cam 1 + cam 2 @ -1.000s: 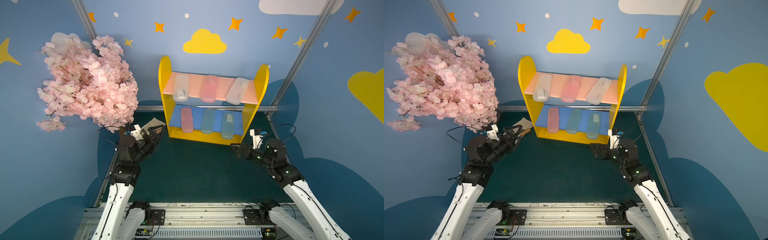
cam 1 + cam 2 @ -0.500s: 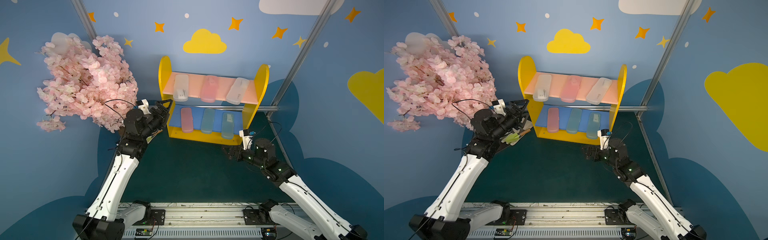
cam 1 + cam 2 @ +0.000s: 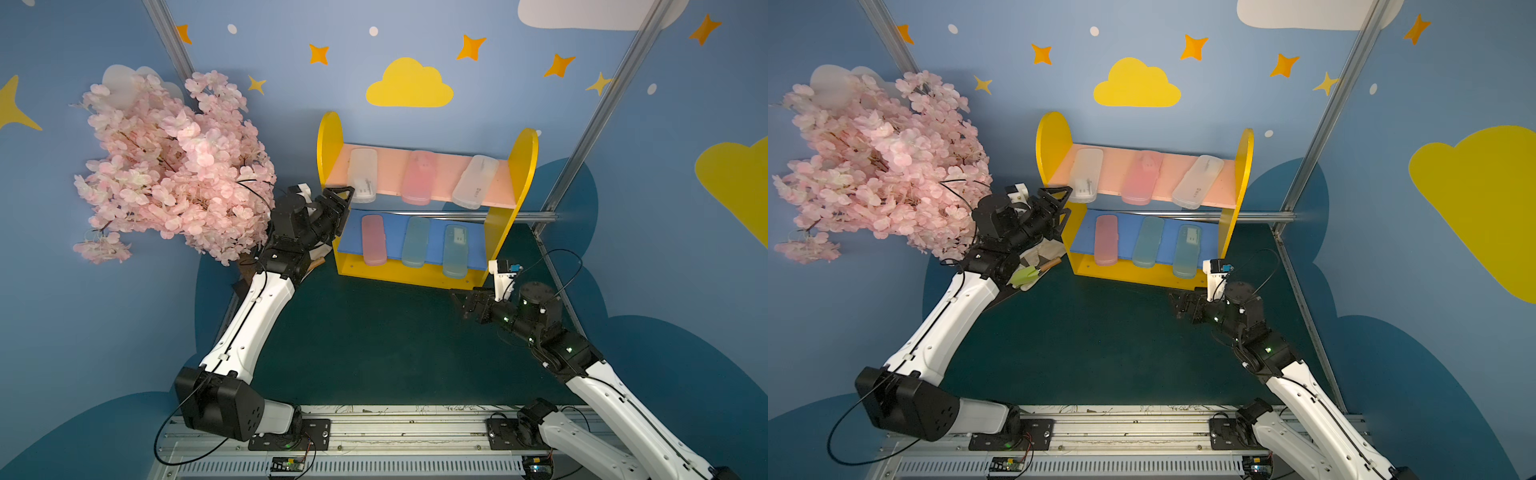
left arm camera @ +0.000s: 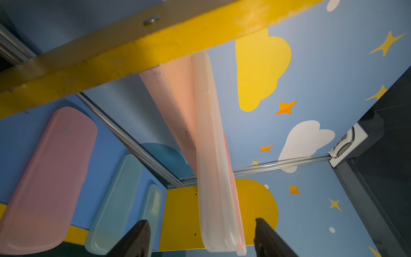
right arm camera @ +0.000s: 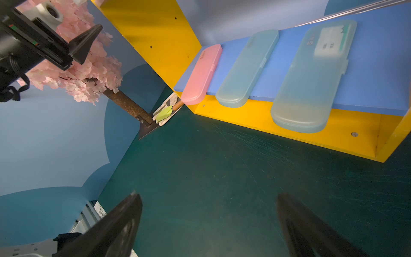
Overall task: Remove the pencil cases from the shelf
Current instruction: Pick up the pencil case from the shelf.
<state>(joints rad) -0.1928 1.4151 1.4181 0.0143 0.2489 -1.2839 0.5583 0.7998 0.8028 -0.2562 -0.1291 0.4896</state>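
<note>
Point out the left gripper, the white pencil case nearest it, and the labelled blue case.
left gripper (image 3: 348, 206), in a top view, midway between its fingertips.
white pencil case (image 3: 362, 174), in a top view, middle of lid.
labelled blue case (image 3: 455, 255), in a top view, just below its label.

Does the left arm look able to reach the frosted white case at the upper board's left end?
Probably yes. The left tool straddles the overhanging front end of the frosted white case, jaws apart, nothing between; the yellow side panel stands close.
</note>
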